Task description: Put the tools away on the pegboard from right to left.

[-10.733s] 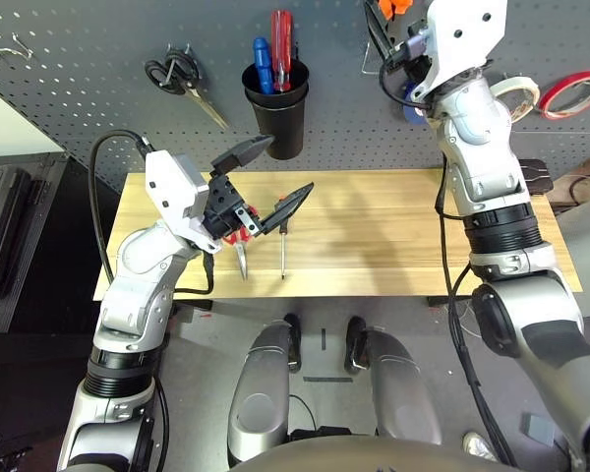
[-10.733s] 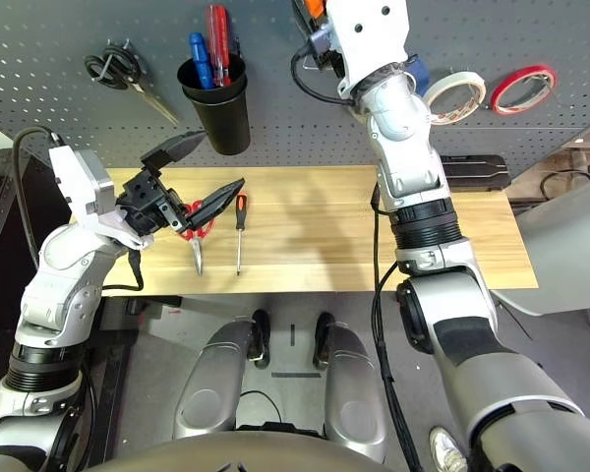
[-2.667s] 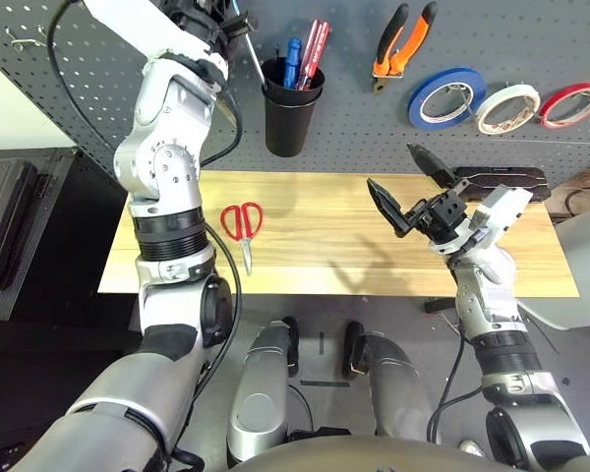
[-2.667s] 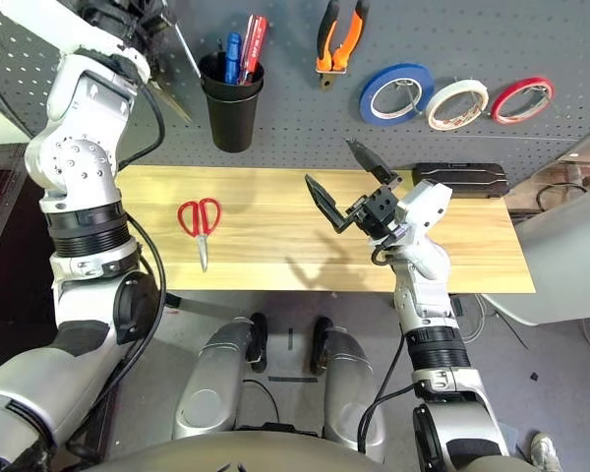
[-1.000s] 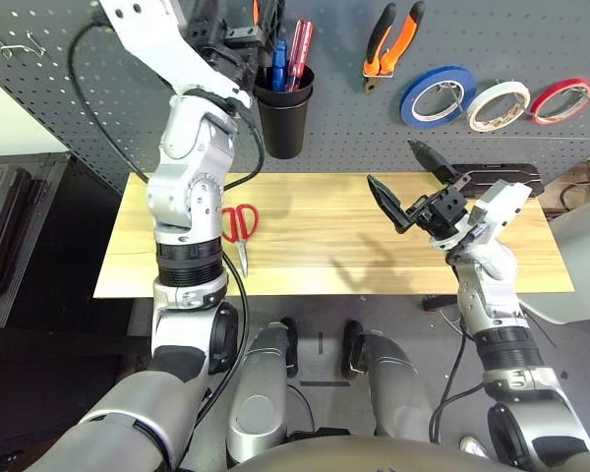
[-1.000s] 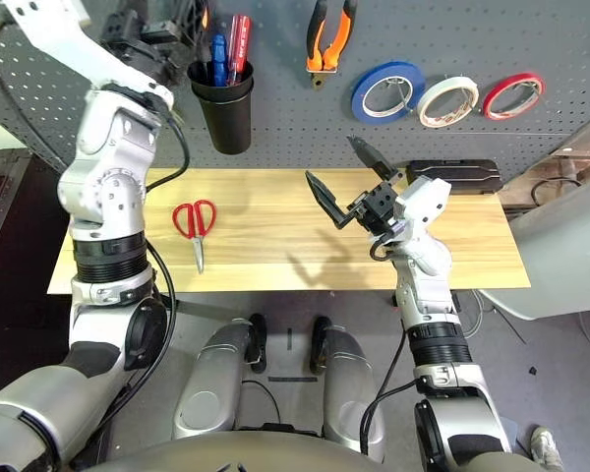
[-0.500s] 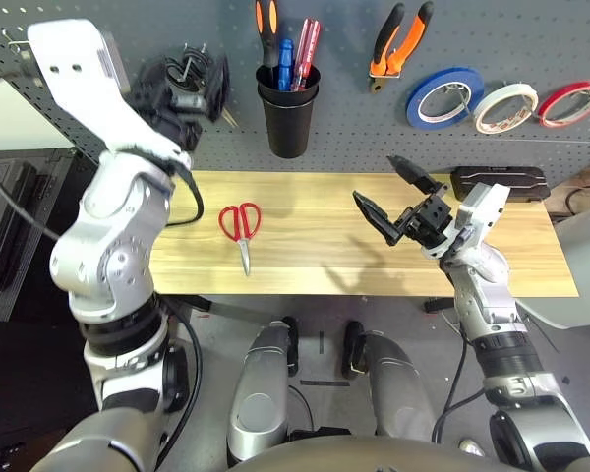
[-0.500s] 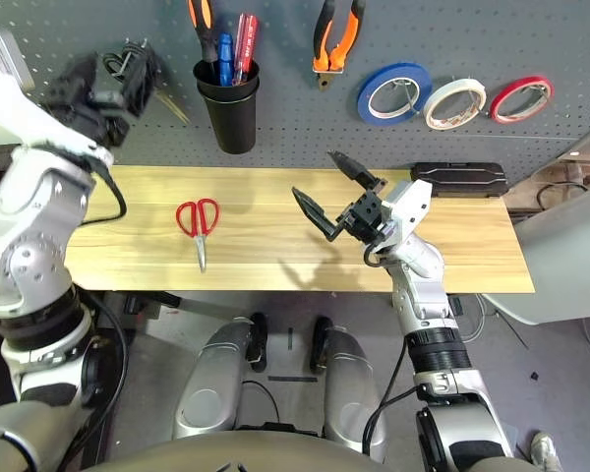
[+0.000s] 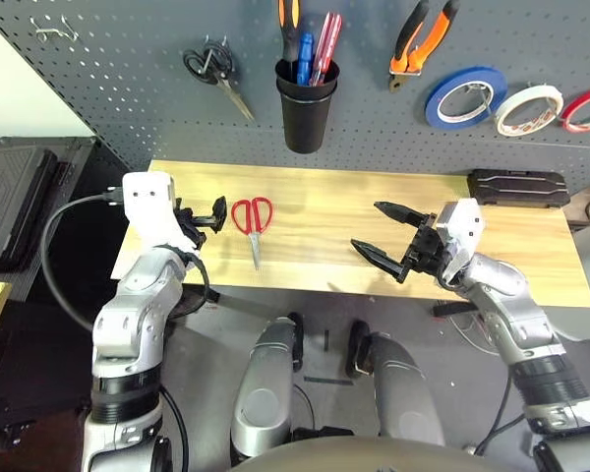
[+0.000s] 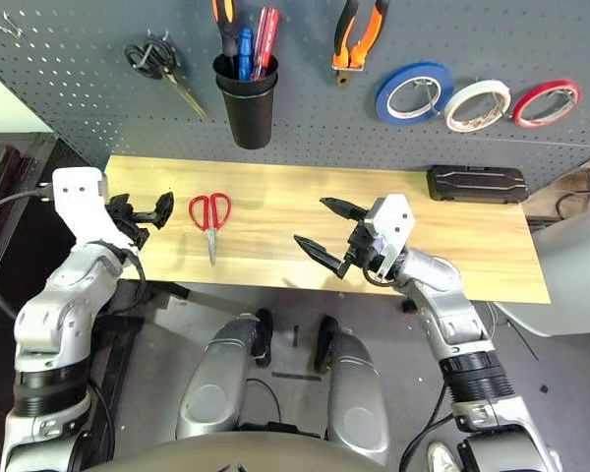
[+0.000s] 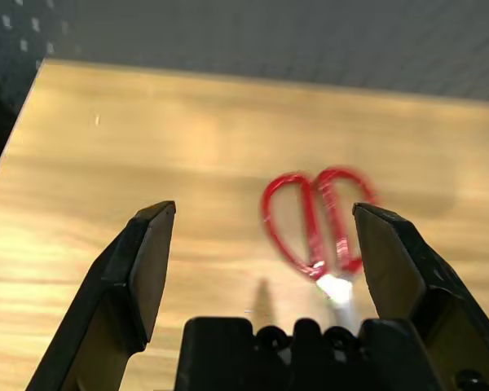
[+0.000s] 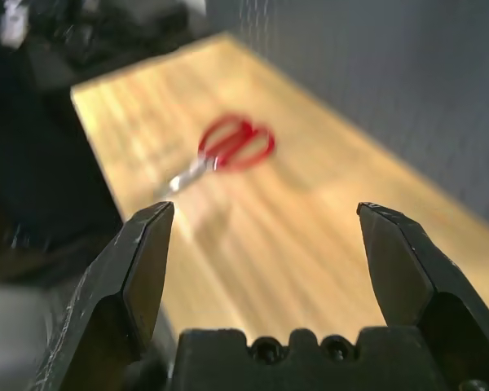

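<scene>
The white tape (image 9: 522, 108) and pliers hang on the pegboard (image 9: 118, 108), and the screwdriver stands in the black cup. The red scissors (image 9: 253, 222) lie near the tabletop's (image 9: 334, 211) left end. Both the left gripper (image 11: 257, 261) and right gripper (image 9: 385, 241) are wide and empty.

Both arms are jointed silver-grey shells with black ribbed bands at the forearm joints. Each wrist carries a white boxy block. The left hand (image 9: 208, 213) and right hand (image 9: 385, 237) have two black tapered fingers; a black cable loops beside the left arm.
</scene>
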